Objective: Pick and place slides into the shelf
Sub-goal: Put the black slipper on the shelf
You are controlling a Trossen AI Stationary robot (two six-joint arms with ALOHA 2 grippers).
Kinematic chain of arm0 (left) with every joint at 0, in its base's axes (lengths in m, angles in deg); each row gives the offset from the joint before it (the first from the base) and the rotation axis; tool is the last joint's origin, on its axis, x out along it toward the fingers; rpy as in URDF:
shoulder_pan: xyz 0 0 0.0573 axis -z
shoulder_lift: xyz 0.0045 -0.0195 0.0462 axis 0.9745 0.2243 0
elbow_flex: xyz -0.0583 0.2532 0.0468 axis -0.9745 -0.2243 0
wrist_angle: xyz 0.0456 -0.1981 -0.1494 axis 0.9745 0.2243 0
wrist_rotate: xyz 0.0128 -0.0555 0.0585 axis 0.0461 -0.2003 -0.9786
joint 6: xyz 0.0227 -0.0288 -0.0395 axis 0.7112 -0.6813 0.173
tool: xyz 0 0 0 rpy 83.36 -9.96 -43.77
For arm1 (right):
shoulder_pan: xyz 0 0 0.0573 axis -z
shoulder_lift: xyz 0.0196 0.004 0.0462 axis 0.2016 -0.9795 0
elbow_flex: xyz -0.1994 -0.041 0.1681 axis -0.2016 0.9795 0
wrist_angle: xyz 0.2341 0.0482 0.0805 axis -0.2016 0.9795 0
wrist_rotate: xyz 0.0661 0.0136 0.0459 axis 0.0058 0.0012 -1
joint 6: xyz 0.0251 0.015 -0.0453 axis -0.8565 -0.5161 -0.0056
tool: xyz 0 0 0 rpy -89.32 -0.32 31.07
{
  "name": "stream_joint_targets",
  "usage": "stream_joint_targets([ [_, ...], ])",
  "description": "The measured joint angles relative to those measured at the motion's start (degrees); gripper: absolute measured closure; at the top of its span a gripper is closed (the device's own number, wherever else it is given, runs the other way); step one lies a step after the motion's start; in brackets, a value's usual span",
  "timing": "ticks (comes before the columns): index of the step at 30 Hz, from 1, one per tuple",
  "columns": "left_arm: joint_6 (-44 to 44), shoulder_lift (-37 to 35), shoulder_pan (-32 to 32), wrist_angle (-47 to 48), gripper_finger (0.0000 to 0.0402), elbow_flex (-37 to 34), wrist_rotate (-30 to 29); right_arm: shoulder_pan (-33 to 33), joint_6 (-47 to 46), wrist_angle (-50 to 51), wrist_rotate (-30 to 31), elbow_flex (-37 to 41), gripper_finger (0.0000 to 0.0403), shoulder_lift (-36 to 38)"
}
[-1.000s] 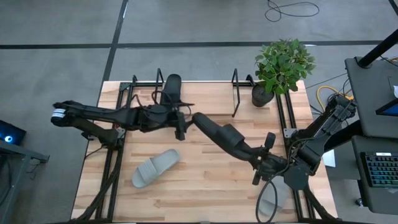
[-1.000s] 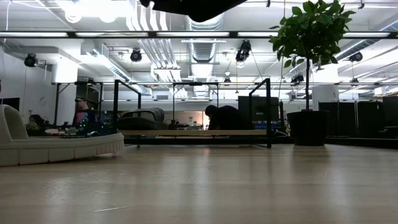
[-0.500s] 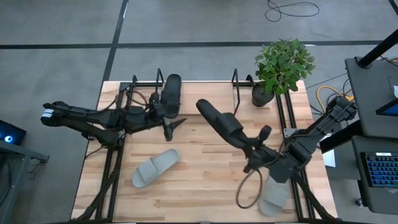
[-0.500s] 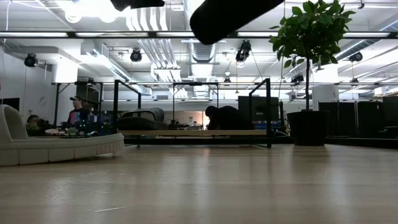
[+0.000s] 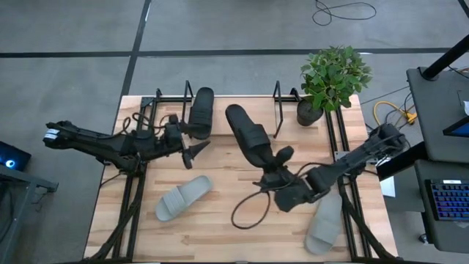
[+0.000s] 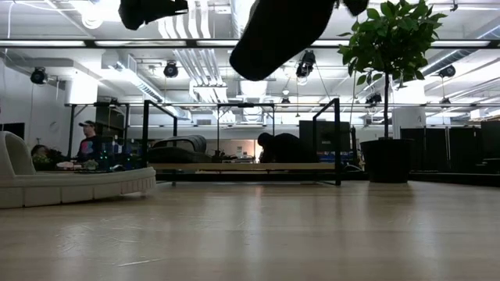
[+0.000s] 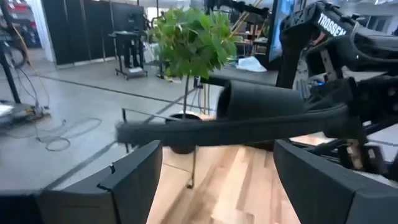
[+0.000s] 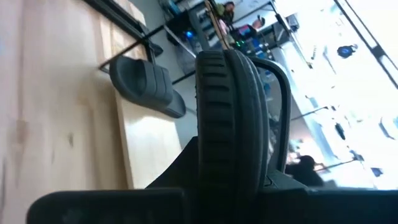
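My right gripper [image 5: 277,167] is shut on a black slide [image 5: 245,136] and holds it in the air near the table's middle, in front of the shelf [image 5: 279,110]; the low view has this slide [image 6: 281,31] well above the table. A second black slide [image 5: 201,112] lies flat on the shelf's board, also in the right wrist view [image 8: 146,84]. One light grey slide [image 5: 183,196] lies sole-down on the table, and another [image 5: 324,224] lies at the table's right near corner. My left gripper [image 5: 194,150] hangs open, left of the held slide [image 7: 249,118], touching nothing. My right gripper pinches the black slide by its toe end [image 5: 267,155], coming from the table's near right side. The slide is lifted clear and reaches away from the fingers toward the far edge, heel end foremost. In the right wrist view the slide's ridged sole [image 8: 227,99] stands edge-on and hides the fingertips.
A potted plant [image 5: 333,73] stands at the table's far right corner beside the shelf's right end loop. A loose black cable loop [image 5: 253,213] hangs below the right arm over the table's middle. Bare wood [image 5: 234,235] lies along the near edge between the grey slides.
My right gripper has carried the black slide toward the table's left and far edge, swinging its heel end round toward the shelf. My left gripper has drawn back from the slide's heel toward the table's left edge.
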Motion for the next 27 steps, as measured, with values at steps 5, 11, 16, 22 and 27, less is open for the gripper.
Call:
stream_joint_targets([
  [5,0.2,-1.0,0.1,-4.4,0.0109,-1.5,0.1,1.9,1.0,0.2,2.1,-3.5,0.0369,-5.7],
  [11,0.1,-3.4,0.2,-4.4,0.0109,-2.1,1.6,4.1,2.0,0.5,2.6,-7.1,0.0369,-10.9],
  [16,-0.1,-5.8,1.0,-1.5,0.0109,-2.2,4.0,6.4,2.1,0.4,2.4,-9.2,0.0369,-14.0],
  [22,-0.1,-7.1,2.1,-1.4,0.0109,-2.8,4.3,9.7,1.4,0.4,2.2,-10.7,0.0369,-17.4],
  [27,0.5,-7.9,2.1,-1.5,0.0109,-3.1,4.3,12.2,1.8,0.4,2.0,-12.6,0.0369,-20.3],
])
